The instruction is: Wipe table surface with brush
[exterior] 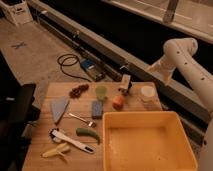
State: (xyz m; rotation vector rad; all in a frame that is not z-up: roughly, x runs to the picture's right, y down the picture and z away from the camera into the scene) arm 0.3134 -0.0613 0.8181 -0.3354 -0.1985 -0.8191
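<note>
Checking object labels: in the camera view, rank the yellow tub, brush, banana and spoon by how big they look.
1. yellow tub, by far the largest
2. brush
3. banana and spoon: they look alike in length, so they are not ranked.
The gripper hangs over the far edge of the table surface, away from the brush.

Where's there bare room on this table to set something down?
Bare wood: near edge of the table surface, in front of the banana and brush. Crowded around the spoon; the yellow tub fills the right. The hand is at the far edge.
</note>
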